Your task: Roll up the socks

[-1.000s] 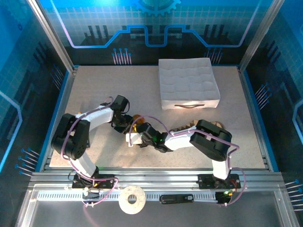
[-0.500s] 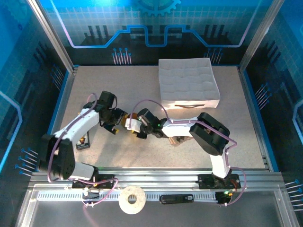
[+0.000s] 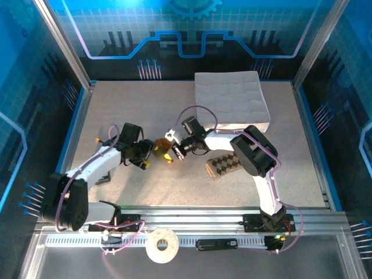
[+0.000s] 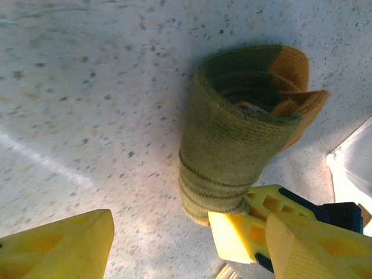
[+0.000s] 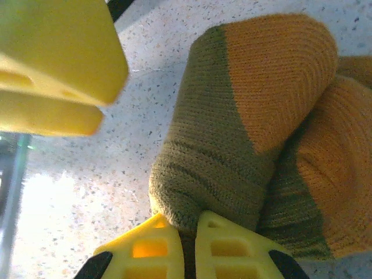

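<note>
Partly under right arm (image 3: 251, 152), argyle sock (image 3: 222, 167).

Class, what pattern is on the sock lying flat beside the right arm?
The argyle sock shows brown-and-beige diamonds, clearest in the top external view.

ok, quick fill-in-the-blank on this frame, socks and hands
1. The right hand pinches the olive-green sock, whose other colour is ___.
2. The left hand stands ___, holding nothing.
3. The argyle sock lies flat, nearer the ___ arm's base.
Missing words: orange; open; right.
</note>
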`<state>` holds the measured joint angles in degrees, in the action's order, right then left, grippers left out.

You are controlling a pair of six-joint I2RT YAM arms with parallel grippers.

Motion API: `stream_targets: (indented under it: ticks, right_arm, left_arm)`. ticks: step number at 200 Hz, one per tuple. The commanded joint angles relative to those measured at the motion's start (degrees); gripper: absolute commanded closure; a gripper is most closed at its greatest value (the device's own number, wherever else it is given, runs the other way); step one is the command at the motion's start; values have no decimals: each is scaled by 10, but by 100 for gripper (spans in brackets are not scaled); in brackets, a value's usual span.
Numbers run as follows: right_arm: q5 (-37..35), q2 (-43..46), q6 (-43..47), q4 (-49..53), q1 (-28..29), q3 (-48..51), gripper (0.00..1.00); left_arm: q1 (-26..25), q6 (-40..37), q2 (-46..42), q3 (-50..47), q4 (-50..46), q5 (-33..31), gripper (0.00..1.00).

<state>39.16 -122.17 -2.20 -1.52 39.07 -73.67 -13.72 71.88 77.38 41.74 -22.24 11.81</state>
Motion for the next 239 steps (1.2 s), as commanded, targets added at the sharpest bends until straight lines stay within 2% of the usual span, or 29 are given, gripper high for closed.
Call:
stream_targets:
  ticks: [1,40,68,88,112,134,151,167,185,216,239]
  right_arm:
    - [26,-59,-69,112,-10,12,96]
    - [21,-77,-84,144,-16,-21,94]
    - [18,-67,-90,134,-16,-18,91]
    - [-8,-22,-58,106,-6,7,83]
    - [-107,77,9,24,17,86,68]
    - [-289,194,112,-159,63,226,48]
    - [-412,228,238,-266,118,297,34]
    - [-469,220,303,-238,145,274,33]
    - [-497,202,355,-268,166,269,32]
    - [-517,145,396,-253,191,215,32]
    - [-530,103,382,-235,194,178,33]
  left_arm:
    - [-13,-12,48,12,46,8,30]
    - [-38,-43,108,51,35,-22,32]
    - [-44,-59,158,67,-17,-59,46]
    - [-45,-70,203,84,-67,-74,56]
    - [-46,-61,219,85,-109,-73,67]
    - [-45,-48,206,79,-135,-54,69]
    - [-45,-41,196,81,-152,-37,69]
    - [-42,-37,188,85,-160,-26,68]
    - [-36,-39,194,96,-172,-12,68]
    - [-23,-47,204,107,-181,7,66]
    - [-15,-49,202,108,-179,18,66]
